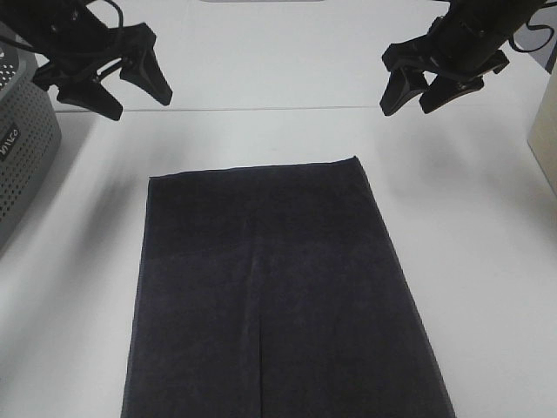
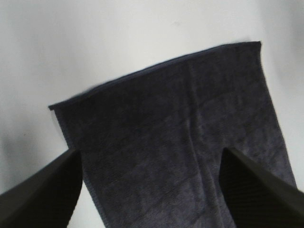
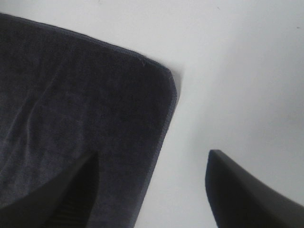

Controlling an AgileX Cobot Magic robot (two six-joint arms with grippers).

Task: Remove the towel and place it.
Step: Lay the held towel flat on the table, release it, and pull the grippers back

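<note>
1. Left gripper (image 1: 139, 104): jaws spread wide, nothing between them. It hung above the table, past the towel's far left corner, clear of the cloth.
2. Right gripper (image 1: 407, 109): jaws also spread wide and holding nothing, up past the towel's far right corner, not touching it.
3. Towel (image 1: 278, 296): dark navy, spread flat on the white table (image 1: 487, 261) with a faint crease down its middle. Its far hem lay just short of both grippers, and its near end ran out of the overhead view.
4. Nothing lay on the towel or between it and either gripper.
5. Gray perforated basket (image 1: 22, 148): left of the towel's far left corner, apart from it and cut off by the frame. Its inside was not visible, so its contents could not be told.
6. Beige thing (image 1: 546, 139): right of the towel and well apart from it. It was mostly out of frame, so what it was could not be told.
</note>
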